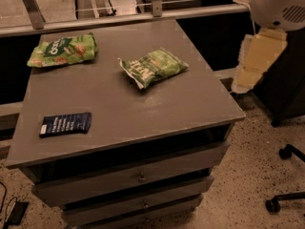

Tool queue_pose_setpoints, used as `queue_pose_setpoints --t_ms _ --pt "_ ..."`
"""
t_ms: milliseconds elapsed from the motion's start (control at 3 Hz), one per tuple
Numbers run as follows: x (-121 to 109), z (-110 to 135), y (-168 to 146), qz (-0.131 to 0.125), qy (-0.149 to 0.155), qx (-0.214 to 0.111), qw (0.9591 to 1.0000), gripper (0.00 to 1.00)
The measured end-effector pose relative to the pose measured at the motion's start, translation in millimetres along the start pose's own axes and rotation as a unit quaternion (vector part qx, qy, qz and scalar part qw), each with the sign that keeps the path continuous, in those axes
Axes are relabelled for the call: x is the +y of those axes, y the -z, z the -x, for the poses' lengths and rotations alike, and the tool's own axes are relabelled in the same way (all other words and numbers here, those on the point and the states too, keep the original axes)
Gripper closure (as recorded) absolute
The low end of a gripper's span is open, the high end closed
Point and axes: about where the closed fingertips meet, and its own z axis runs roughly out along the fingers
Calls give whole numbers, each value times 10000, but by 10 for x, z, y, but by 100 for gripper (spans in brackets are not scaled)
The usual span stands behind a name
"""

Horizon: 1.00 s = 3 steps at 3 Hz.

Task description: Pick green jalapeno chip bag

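The green jalapeno chip bag (153,67) is puffy and light green with whitish crimped ends. It lies flat on the grey cabinet top (143,113), right of the middle towards the back. My gripper (255,58) hangs as a cream-coloured part under a white rounded arm joint (279,4), off the cabinet's right edge. It is to the right of the bag, apart from it, and holds nothing that I can see.
A flatter green bag with white letters (63,49) lies at the back left. A small dark blue packet (66,123) lies at the front left. The cabinet has drawers (138,178) below. A metal rail (119,18) runs behind. Chair wheels (285,175) stand on the floor at right.
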Motion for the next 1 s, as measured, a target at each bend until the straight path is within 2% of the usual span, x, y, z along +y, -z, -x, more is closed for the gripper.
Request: queue_pose_setpoints --t_ms 333,667,1000 --pt "-403 295 -405 82 303 -236 9992 0" --pt "-825 528 -990 321 387 -462 9977 0" --pt "-1088 794 -1618 637 329 -856 9937 0"
